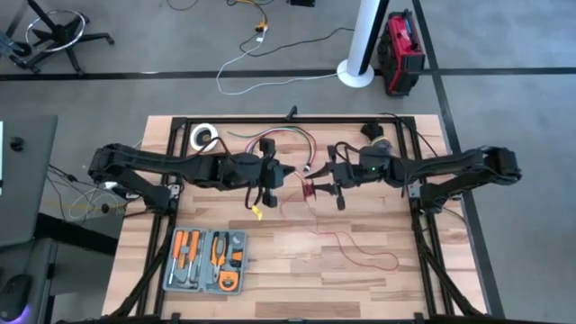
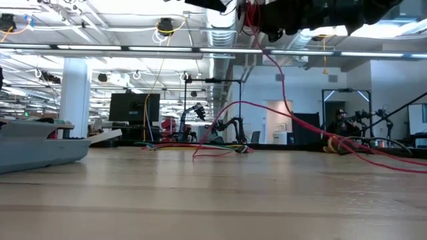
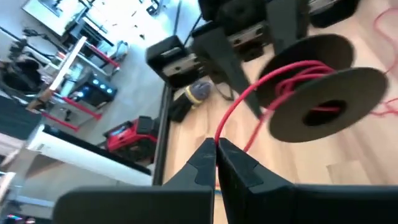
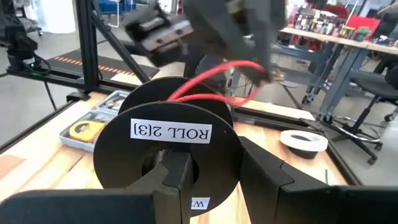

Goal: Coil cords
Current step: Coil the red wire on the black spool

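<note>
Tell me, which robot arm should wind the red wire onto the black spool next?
Probably the left. Its end effector is shut on the red wire right beside the spool, so it can guide the next loop. The right end effector is busy holding that spool.

Robotics lab or workshop, open-plan industrial hall. Wooden butcher-block table (image 1: 297,261) in black metal frame, on grey concrete floor marked with dark tape lines. Exposed ceiling ducts (image 2: 220,20) and strip lights overhead. Other robot arms (image 2: 223,127) on benches behind, monitors, shelving. Tool tray (image 1: 205,261) with orange-handled tools on table. Office chair (image 1: 54,31), white pillar (image 1: 364,40), red case (image 1: 402,52), probably power unit, view poor.
</note>
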Motion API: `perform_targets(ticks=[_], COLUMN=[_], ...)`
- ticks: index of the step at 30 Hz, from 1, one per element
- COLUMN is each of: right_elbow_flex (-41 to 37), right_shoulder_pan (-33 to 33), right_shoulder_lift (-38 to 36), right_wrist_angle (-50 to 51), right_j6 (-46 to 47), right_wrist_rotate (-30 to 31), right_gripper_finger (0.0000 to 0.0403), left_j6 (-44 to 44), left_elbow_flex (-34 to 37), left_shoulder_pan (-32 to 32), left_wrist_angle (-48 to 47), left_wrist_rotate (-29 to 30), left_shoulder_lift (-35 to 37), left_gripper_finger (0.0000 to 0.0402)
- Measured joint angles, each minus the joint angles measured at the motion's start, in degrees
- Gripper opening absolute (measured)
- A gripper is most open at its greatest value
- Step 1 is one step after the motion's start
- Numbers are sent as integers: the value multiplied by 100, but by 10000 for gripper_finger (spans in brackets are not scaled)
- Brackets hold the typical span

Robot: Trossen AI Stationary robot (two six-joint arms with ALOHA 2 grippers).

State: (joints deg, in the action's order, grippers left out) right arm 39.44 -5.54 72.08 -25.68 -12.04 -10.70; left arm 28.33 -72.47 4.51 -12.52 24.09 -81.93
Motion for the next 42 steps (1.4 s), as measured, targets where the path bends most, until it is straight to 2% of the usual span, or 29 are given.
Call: perform_targets(ticks=[3, 9, 13, 17, 22, 24, 29, 31, 38, 42], right_elbow_flex=[0, 0, 0, 0, 0, 0, 0, 0, 0, 0], right_shoulder_pan=[-132, -398, -400, -388, -441, -435, -230, -120, 109, 92], right_shoulder_lift=[-72, -59, -55, -59, -62, -62, -62, -62, -86, -250], right_wrist_angle=[21, 31, 60, 56, 21, -4, -10, -10, -115, -126], right_j6=[0, 44, 44, 19, 16, 14, 13, 0, 0, 0], right_wrist_rotate=[2, 15, 22, 20, 17, 17, -90, -100, -105, -103], right_gripper_finger=[108, 108, 108, 108, 108, 108, 108, 108, 108, 108], left_j6=[-102, 237, 129, -204, -633, -634, -262, -75, -281, -590], left_elbow_flex=[0, 2, 4, 7, 9, 9, 9, 9, 39, 173], left_shoulder_pan=[78, 319, 336, 344, 397, 404, 360, 309, 42, -74], left_wrist_angle=[332, 1083, 1133, 897, 914, 824, 693, 669, 371, 167], left_wrist_rotate=[-292, -364, -1014, -1123, -1792, -1574, -94, 196, 270, 96], left_shoulder_lift=[-2, 68, 57, 58, 59, 59, 59, 59, 48, 24], left_gripper_finger=[0, 0, 0, 0, 0, 0, 0, 0, 0, 0])
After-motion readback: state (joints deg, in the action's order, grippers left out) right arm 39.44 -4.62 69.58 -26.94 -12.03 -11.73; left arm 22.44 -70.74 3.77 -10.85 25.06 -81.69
